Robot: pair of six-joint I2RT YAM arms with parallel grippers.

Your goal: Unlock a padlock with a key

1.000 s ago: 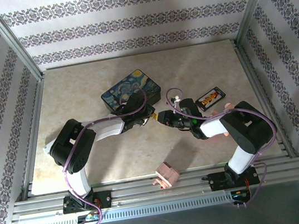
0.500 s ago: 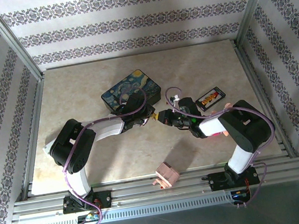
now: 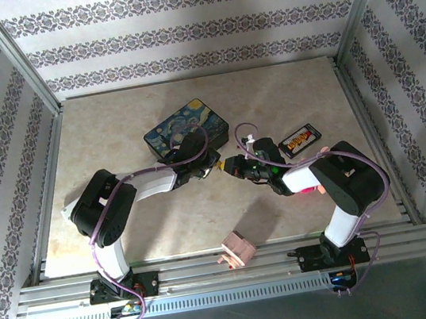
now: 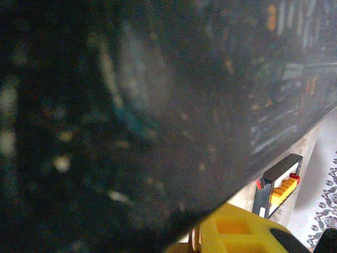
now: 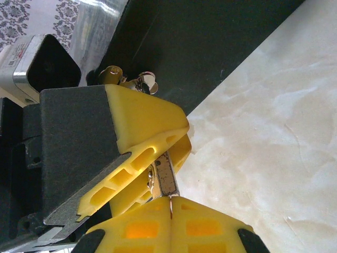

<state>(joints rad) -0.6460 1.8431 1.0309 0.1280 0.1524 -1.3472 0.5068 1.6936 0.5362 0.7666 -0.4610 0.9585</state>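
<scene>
The padlock (image 5: 167,179), a small brass-coloured block, sits between the yellow fingers (image 5: 142,121) of my left gripper (image 3: 213,167), which is shut on it. Its flat end faces my right gripper (image 5: 171,203). The right gripper is shut, its two yellow pads pressed together with the thin edge of the key (image 5: 171,209) showing in the seam, tip against the padlock's end. In the top view the right gripper (image 3: 235,166) meets the left one nose to nose, just in front of the painted box (image 3: 188,127). The padlock's shackle is hidden by the fingers.
The dark side of the painted box (image 4: 131,105) looms close in the left wrist view, its small metal clasp (image 5: 131,80) near my left fingers. A black card-like device (image 3: 300,140) lies to the right; a pink wooden block (image 3: 238,248) rests by the near edge.
The right gripper has closed fully and nudged slightly toward the left gripper. The left arm and the padlock have stayed put.
</scene>
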